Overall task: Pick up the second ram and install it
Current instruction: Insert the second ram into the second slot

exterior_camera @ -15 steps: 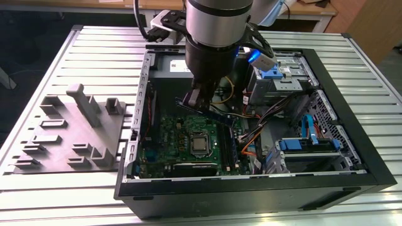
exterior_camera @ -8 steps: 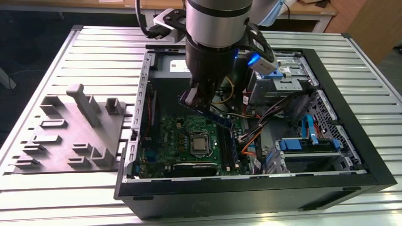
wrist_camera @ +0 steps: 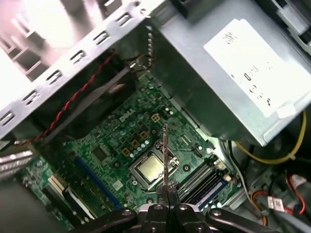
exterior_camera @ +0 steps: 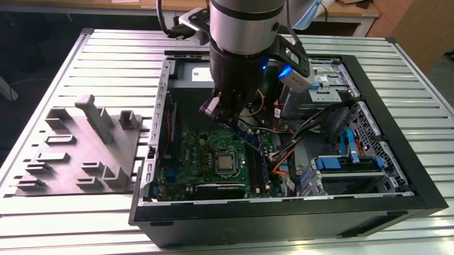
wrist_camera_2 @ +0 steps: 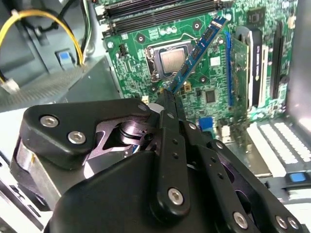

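Hovering inside open computer case (exterior_camera: pixel 401 159), your claw (wrist_camera_2: pixel 167 97) has fingers pinched tight on one end of second ram (wrist_camera_2: pixel 199 51). Card juts out slanted above green board (wrist_camera_2: pixel 206 73), crossing silver processor socket (wrist_camera_2: pixel 170 60) in second wrist view. Long black slots (wrist_camera_2: pixel 146 14) lie at board's edge. Grey rack (exterior_camera: pixel 85 154) sits on table (exterior_camera: pixel 71 223) outside case, exterior view's left.

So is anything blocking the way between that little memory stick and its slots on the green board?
Nothing visible. The gripper is shut on the second ram, holding it in open air over the green board; the long black slots lie uncovered.
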`<state>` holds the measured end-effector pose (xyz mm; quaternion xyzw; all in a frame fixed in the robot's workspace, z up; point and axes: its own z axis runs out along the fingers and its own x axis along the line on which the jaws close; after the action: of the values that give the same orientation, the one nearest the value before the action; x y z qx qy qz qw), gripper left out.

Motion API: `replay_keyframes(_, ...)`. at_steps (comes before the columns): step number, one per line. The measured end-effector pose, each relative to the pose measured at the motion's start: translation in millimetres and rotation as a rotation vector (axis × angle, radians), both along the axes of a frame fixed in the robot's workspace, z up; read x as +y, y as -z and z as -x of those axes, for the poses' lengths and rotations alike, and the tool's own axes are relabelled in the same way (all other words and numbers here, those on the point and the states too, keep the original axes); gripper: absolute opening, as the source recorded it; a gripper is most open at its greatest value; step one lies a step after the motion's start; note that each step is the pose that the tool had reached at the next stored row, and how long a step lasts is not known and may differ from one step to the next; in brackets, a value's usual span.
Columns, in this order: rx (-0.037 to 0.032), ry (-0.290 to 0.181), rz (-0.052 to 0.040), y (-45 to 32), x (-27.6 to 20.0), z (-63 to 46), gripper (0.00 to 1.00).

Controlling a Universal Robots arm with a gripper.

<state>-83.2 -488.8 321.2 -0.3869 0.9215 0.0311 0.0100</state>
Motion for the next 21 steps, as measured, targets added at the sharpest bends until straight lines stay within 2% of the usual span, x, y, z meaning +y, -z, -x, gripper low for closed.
replay_keyframes(21, 0.0001, 0.383, 0.0001, 2.5, 0.0, 0.0, 0.11)
